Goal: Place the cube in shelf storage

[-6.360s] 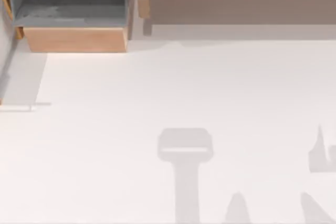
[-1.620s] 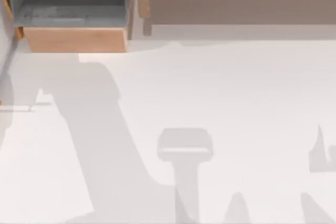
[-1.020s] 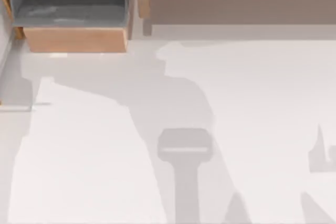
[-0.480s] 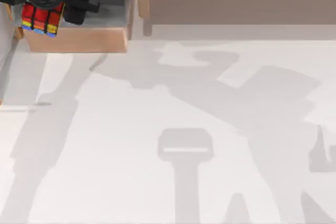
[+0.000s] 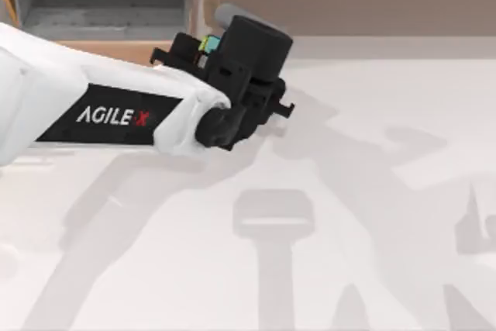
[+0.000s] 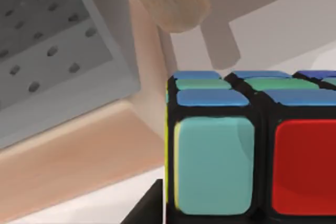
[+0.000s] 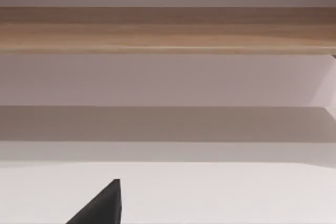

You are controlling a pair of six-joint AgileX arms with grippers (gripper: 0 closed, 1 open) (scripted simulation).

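Puzzle cube (image 6: 252, 145) with teal, red, blue and green tiles in a black grid, close up in the left wrist view. From above, just a green-and-yellow sliver, tucked under the left end effector (image 5: 203, 46). Held near the gap between the grey-lined box (image 5: 101, 5) and the shelf storage (image 5: 349, 7), above the worktop (image 5: 372, 191). The left fingers are closed on the cube. Right end effector: one dark tip (image 7: 102, 205), facing the shelf.
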